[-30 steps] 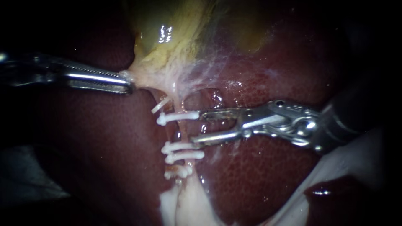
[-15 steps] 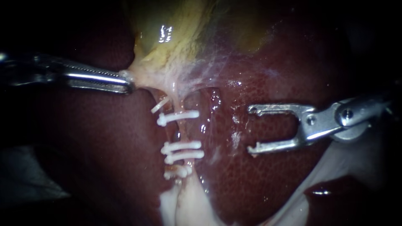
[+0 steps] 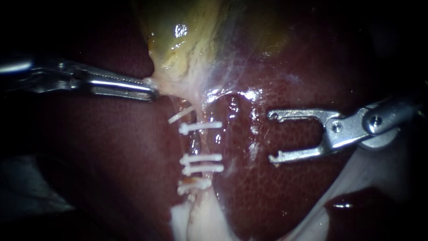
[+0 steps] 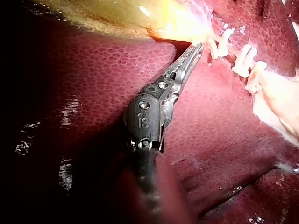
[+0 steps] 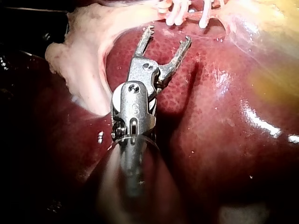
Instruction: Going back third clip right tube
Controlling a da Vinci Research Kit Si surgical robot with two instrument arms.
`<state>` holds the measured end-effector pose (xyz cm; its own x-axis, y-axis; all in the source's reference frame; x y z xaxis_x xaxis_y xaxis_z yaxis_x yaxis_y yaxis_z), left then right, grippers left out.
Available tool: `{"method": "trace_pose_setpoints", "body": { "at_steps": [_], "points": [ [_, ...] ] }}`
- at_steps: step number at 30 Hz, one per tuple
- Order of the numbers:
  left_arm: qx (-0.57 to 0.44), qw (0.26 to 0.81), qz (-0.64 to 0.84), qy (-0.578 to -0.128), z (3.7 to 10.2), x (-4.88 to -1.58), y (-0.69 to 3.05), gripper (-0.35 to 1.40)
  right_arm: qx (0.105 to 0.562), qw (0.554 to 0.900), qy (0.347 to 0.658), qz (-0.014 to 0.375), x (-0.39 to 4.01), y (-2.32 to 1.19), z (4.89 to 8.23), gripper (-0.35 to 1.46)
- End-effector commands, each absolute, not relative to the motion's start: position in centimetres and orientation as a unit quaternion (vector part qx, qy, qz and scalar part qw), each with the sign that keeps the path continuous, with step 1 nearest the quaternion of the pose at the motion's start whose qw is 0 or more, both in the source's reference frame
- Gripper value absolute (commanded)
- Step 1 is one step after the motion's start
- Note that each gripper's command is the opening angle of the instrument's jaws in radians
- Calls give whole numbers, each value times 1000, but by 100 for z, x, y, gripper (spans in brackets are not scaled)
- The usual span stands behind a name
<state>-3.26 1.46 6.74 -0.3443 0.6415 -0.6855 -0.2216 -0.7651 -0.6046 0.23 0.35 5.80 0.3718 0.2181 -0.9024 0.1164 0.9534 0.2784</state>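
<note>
White plastic clips (image 3: pixel 200 127) sit across a pale, glistening tube (image 3: pixel 204 145) just below the neck of the yellow-green gallbladder (image 3: pixel 187 40). Each clip's long axis runs side to side in the endoscope view, crosswise to the tube, which runs up and down. One long clip lies highest, a close pair (image 3: pixel 203 163) lies lower, and another (image 3: pixel 192 185) lower still. A thin one above them (image 3: pixel 180 115) is tilted. Which tube this is I cannot tell.

My right instrument (image 3: pixel 271 137), a silver two-pronged tool, points toward the clips with its jaws spread wide and nothing between them (only bare dark red liver (image 3: pixel 285 196) shows in the gap). Its tips stand apart from the clips' near ends, level with the stretch between the top clip and the pair. In the right wrist view the same instrument (image 5: pixel 168 35) hangs over the liver with the clips (image 5: pixel 177 14) just ahead of its tips and not touching.

My left instrument (image 3: pixel 149 90), slim and ridged, has its jaws closed on pale tissue at the gallbladder's neck. The left wrist view shows the tip (image 4: pixel 198 46) buried in that yellowish tissue, just beside the clips (image 4: pixel 243 60).
</note>
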Motion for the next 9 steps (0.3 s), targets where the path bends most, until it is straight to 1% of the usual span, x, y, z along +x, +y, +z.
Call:
{"method": "trace_pose_setpoints", "body": {
  "at_steps": [1,9],
  "points": [
    [-502,272,794,-208,676,-327,144,-35,151,814,560,30,23,34,580,50],
    [-502,272,794,-209,673,-324,144,-35,154,812,562,28,24,33,579,50]
  ]
}}
